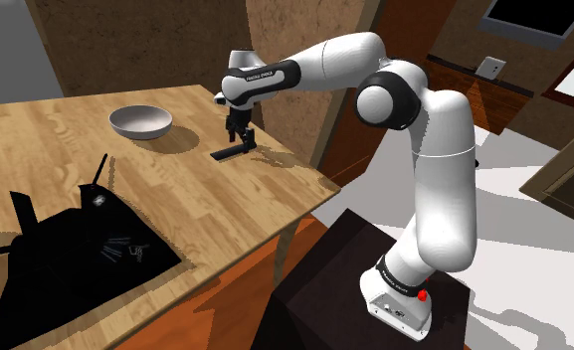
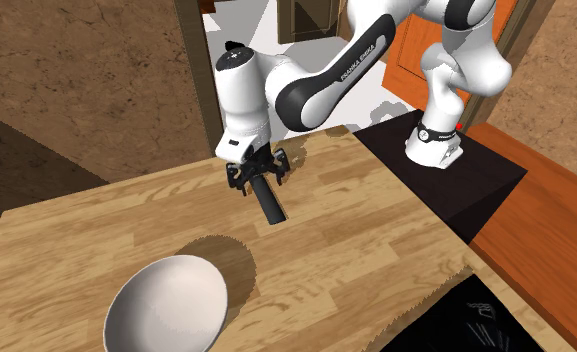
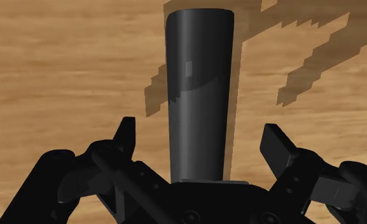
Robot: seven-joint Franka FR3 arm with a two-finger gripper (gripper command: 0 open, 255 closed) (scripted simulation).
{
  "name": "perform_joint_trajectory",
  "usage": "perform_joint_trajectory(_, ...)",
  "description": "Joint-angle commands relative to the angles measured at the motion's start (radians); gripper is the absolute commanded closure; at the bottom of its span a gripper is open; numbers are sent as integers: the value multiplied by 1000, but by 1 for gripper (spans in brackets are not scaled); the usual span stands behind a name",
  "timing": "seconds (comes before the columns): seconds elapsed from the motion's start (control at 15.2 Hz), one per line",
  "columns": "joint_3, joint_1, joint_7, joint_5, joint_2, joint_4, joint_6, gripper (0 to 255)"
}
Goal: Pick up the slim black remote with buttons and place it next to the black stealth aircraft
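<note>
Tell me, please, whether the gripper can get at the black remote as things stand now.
Probably yes. The gripper hangs right above the remote, its open fingers on either side without touching it. Nothing lies between them, and the white bowl stands well apart on the table.

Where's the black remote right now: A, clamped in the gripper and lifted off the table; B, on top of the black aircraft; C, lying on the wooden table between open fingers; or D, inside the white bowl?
C: in the wrist view the remote lies on the wooden table between the fingers of the gripper, which stand apart with a gap on each side.
</note>
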Motion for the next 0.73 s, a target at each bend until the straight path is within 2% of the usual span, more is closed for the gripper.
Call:
perform_joint_trajectory(0.0, 0, 0, 0, 0, 0, 0, 0, 0)
perform_joint_trajectory(0.07, 0, 0, 0, 0, 0, 0, 0, 255)
perform_joint_trajectory(0.66, 0, 0, 0, 0, 0, 0, 0, 255)
